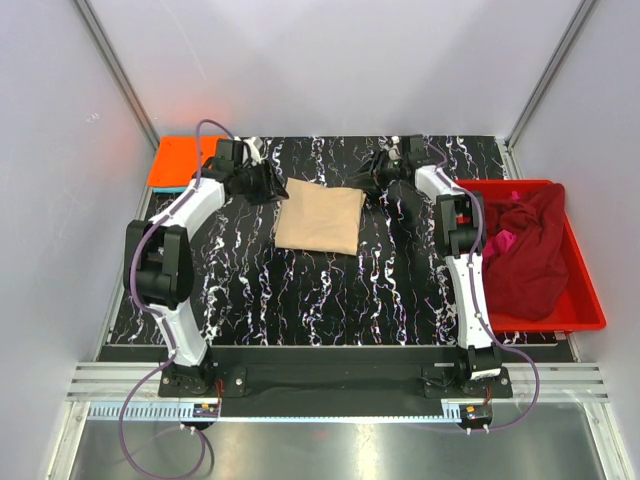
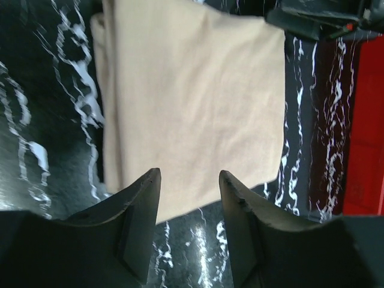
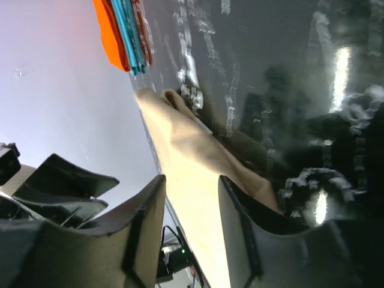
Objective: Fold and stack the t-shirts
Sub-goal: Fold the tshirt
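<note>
A folded tan t-shirt lies flat on the black marbled table, mid-back. My left gripper hovers just off its back left corner, and in the left wrist view the gripper is open, with the tan cloth beyond the tips and bare table between them. My right gripper is at the shirt's back right corner; its wrist view shows the gripper open above the tan fold. Folded orange and light blue t-shirts are stacked back left. Maroon and pink t-shirts lie crumpled in the bin.
A red plastic bin stands along the table's right edge, beside the right arm. White walls close in the back and both sides. The orange stack sits in the back left corner, next to the left gripper.
</note>
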Tool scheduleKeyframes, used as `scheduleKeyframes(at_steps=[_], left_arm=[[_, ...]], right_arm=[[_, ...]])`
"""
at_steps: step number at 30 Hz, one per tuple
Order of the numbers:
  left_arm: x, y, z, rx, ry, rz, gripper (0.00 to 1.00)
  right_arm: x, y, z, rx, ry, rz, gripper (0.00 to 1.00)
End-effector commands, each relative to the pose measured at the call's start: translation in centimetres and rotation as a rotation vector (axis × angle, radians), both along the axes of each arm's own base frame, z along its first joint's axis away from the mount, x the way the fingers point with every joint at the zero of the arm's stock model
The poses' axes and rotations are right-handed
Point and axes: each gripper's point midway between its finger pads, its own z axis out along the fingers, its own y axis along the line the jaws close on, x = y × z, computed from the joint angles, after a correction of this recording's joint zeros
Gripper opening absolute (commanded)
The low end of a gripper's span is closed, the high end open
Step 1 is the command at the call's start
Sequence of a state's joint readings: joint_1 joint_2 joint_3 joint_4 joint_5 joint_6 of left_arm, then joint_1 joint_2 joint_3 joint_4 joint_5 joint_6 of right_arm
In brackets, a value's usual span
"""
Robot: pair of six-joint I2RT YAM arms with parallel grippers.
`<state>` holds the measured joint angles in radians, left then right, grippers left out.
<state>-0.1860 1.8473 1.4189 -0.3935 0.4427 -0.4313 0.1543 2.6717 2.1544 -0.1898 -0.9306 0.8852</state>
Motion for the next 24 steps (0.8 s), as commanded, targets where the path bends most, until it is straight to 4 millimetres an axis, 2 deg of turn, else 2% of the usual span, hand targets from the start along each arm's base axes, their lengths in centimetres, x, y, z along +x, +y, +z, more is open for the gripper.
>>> scheduleKeyframes(at_steps=[1,2,3,4,5,6,7,8,9,12,15,16,20,21,22,23,24], left_arm=[[1.3,1.1,0.9,0.036,-0.070,-0.007,0.48],[0.9,0.9,0.9,0.025,-0.067,-0.011,0.47],[0.8,0.7,0.7,0.015,-0.066,-0.013,0.47],[0.0,0.7,-0.6,0.009,-0.034,-0.014,0.46],[-0.3,0.7,-1.1,0.007,-0.019,-0.009,0.45],[-0.8,0.8,-2.2,0.010,-0.002,-0.007,0.45],[-0.9,0.9,-3.1,0.015,0.012,-0.003,0.45],[-0.9,0.8,-3.6,0.012,0.014,-0.006,0.45],[-1.1,0.8,-4.5,0.012,0.032,-0.009,0.43],[-1.9,0.5,-7.0,0.001,0.087,-0.018,0.39],[-3.0,-0.6,-8.2,-0.004,0.120,-0.026,0.37],[-3.7,-1.4,-8.1,-0.001,0.127,-0.035,0.37],[-6.4,-3.3,-7.8,-0.021,0.140,-0.018,0.37],[-7.8,-3.5,-8.5,-0.027,0.167,-0.016,0.37],[-8.7,-4.7,-7.7,-0.047,0.161,-0.025,0.37],[-9.2,-5.2,-7.6,-0.051,0.161,-0.031,0.37],[-10.1,-5.6,-7.9,-0.051,0.171,-0.042,0.36]], right_arm=[[0.1,0.0,6.6,-0.063,-0.118,0.038,0.49],[-0.5,-0.6,6.6,-0.113,-0.084,0.032,0.52],[-1.0,-0.7,8.5,-0.117,-0.100,0.035,0.54],[-1.6,-0.7,9.3,-0.116,-0.100,0.044,0.55],[-3.1,-0.6,8.2,-0.130,-0.061,0.063,0.63],[-3.9,-0.7,10.6,-0.135,-0.100,0.066,0.65],[-4.8,-0.7,10.7,-0.145,-0.100,0.077,0.65],[-6.5,-0.7,9.3,-0.167,-0.070,0.103,0.66],[-7.5,-0.9,10.7,-0.177,-0.091,0.107,0.66],[-10.6,-1.7,10.3,-0.229,-0.080,0.127,0.65],[-13.2,-2.3,10.0,-0.309,-0.122,0.178,0.65],[-14.4,-2.9,9.2,-0.363,-0.134,0.218,0.66],[-16.4,-3.8,8.5,-0.567,-0.234,0.267,0.67],[-16.9,-3.2,8.5,-0.597,-0.263,0.286,0.68],[-17.5,-3.1,8.1,-0.630,-0.294,0.306,0.70],[-17.7,-3.2,8.9,-0.666,-0.342,0.298,0.72],[-18.5,-2.3,9.0,-0.676,-0.369,0.324,0.74]])
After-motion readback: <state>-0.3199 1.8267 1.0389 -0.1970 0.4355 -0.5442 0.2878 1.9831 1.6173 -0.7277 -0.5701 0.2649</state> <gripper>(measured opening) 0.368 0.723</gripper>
